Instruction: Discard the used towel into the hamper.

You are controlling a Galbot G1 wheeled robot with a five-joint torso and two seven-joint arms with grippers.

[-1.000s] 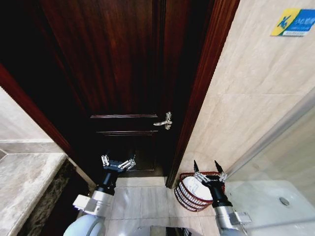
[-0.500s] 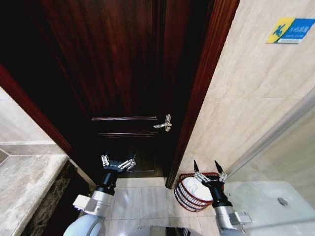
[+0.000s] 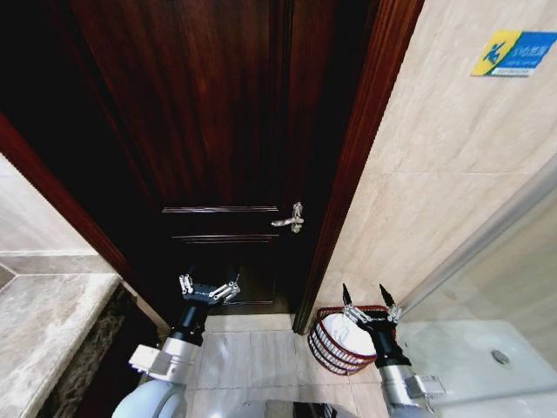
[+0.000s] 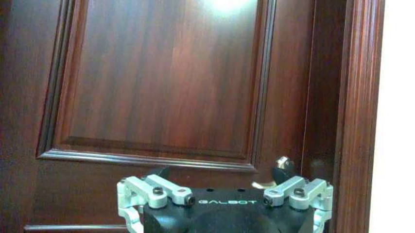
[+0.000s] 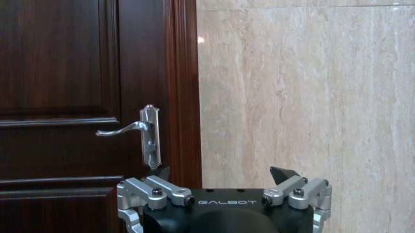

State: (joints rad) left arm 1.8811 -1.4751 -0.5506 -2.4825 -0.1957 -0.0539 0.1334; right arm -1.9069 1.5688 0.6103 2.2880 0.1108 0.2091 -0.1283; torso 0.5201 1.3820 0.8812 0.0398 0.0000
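Note:
The hamper (image 3: 326,347), a small reddish-brown ribbed basket, stands on the tiled floor against the marble wall, right of the door frame. A white towel (image 3: 333,332) lies inside it. My right gripper (image 3: 364,298) hangs over the hamper's right side, open, with nothing between its dark fingertips (image 3: 345,293). In the right wrist view the right gripper (image 5: 222,173) points at the wall beside the door frame. My left gripper (image 3: 209,288) is held open and empty in front of the lower door panel, and the left gripper (image 4: 224,170) faces the upper panel in its wrist view.
A dark wooden door (image 3: 218,131) with a silver lever handle (image 3: 291,218) is straight ahead, shut. A stone counter (image 3: 43,322) juts in at the left. A glass partition and a white shower floor (image 3: 487,348) lie to the right. Pale floor tiles (image 3: 252,357) lie between the arms.
The head view has shifted slightly, so the door handle and wall sign sit a little differently. Both arms and the hamper hold the same places.

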